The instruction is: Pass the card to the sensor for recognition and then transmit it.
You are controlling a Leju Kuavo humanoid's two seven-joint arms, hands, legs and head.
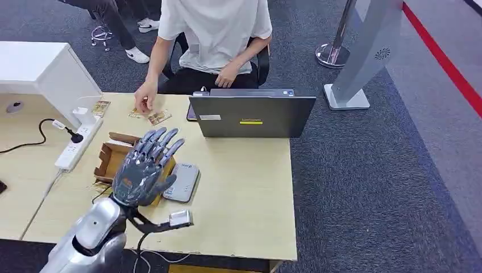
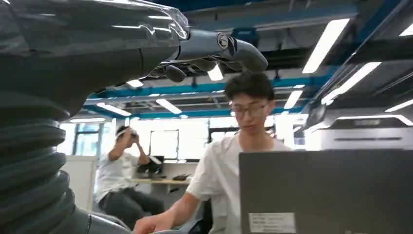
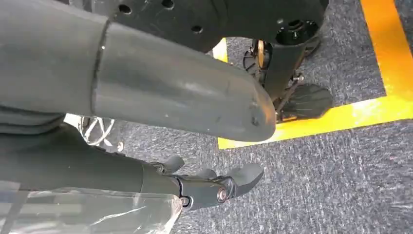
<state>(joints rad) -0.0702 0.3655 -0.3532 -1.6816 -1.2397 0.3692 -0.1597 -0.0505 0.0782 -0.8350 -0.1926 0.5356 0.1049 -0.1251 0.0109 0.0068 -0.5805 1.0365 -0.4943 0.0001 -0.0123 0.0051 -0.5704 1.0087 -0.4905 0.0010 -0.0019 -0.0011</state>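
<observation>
Head view first: the left hand is hovering above the pale wooden desk, back side up, its fingers stretched out and spread apart, gripping nothing. It is hanging over the near edge of an open cardboard box and just beside the grey card sensor, which is lying flat on the desk. Several cards are lying on the far side of the desk, and a seated person's hand is touching them there. A dark laptop is standing open with its lid toward the robot, and a white power strip is lying along the desk's left part.

Left wrist view: the left hand is showing its dark fingers held out straight with nothing between them. Beyond them the person in a white shirt is sitting behind the laptop.

Right wrist view: the right hand is hanging over grey carpet floor crossed by yellow tape. Its fingers are slightly bent and apart, holding nothing.
</observation>
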